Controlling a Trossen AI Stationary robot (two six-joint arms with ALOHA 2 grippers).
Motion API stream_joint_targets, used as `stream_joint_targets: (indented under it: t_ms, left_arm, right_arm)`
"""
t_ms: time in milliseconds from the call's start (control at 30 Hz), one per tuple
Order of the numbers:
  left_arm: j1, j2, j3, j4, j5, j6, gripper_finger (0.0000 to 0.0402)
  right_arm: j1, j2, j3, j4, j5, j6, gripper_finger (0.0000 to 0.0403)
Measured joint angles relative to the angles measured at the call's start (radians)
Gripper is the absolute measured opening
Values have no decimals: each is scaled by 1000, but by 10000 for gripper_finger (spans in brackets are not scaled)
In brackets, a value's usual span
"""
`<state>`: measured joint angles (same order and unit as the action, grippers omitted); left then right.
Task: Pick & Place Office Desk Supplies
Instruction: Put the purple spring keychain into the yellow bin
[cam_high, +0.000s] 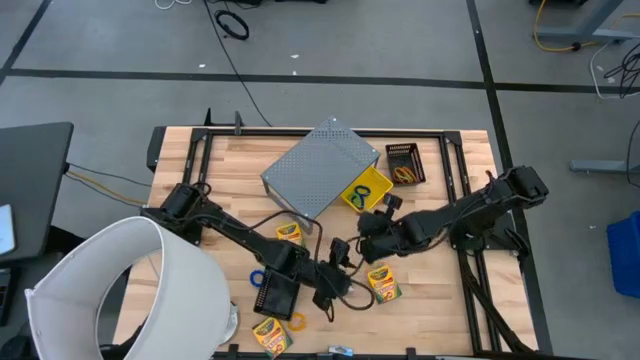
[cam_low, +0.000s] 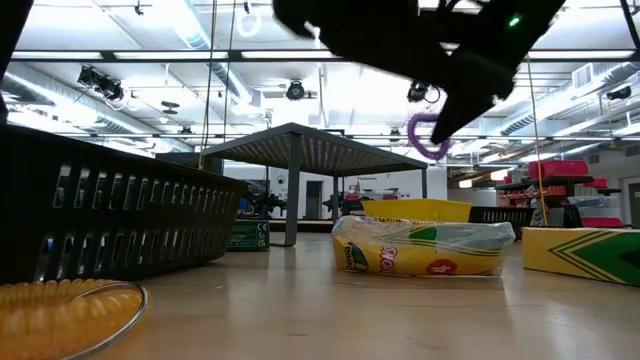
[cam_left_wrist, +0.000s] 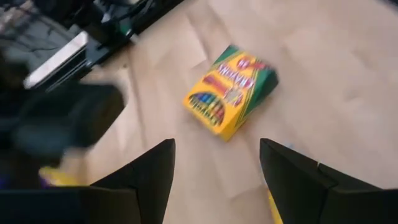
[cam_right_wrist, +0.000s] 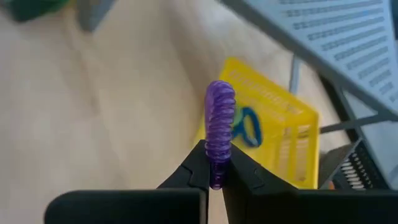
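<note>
My right gripper (cam_right_wrist: 217, 155) is shut on a purple coiled elastic loop (cam_right_wrist: 219, 121) and holds it above the table, just short of a yellow tray (cam_right_wrist: 273, 118) with a blue loop (cam_right_wrist: 249, 127) in it. In the high view this gripper (cam_high: 363, 228) is near the table's middle. My left gripper (cam_left_wrist: 214, 146) stands open over bare wood. A yellow-and-green crayon box (cam_left_wrist: 231, 90) lies flat on the table ahead of its fingers, untouched. Two more crayon boxes (cam_high: 289, 233) (cam_high: 270, 335) lie on the table. My right gripper pinches the purple loop between its two fingertips, at one spot on the coil's rim (cam_right_wrist: 217, 163). The fingers slant down toward the yellow tray. The rest of the loop sticks out past the fingertips, edge-on in the right wrist view. The loop (cam_low: 428, 135) is lifted clear of the table.
A grey perforated box (cam_high: 320, 168) stands at the back middle, with a black tray (cam_high: 405, 163) of orange loops to its right. A black basket (cam_high: 275, 293), a blue loop (cam_high: 258, 278) and an orange loop (cam_high: 297, 320) lie near my left arm. A big white cylinder (cam_high: 130, 290) fills the near left corner.
</note>
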<state>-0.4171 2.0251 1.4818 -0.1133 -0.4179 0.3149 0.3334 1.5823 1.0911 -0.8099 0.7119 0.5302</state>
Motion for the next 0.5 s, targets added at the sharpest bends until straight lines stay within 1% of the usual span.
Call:
stream_joint_targets:
  t_ms: [167,300,400,500]
  left_arm:
    - [30,-1,0,28,103,-16,238]
    - [41,-1,0,31,118,-14,238]
    - [45,-1,0,33,143,-11,238]
    - [45,-2,0,32,150,-8,238]
  right_arm:
    - [-92,0,-50,39,-6,-54,20]
    - [-166,0,-102,96,-12,-113,20]
    - [-235,0,-146,184,-70,-183,20]
    - [-301,0,-203,310,-126,-258,19]
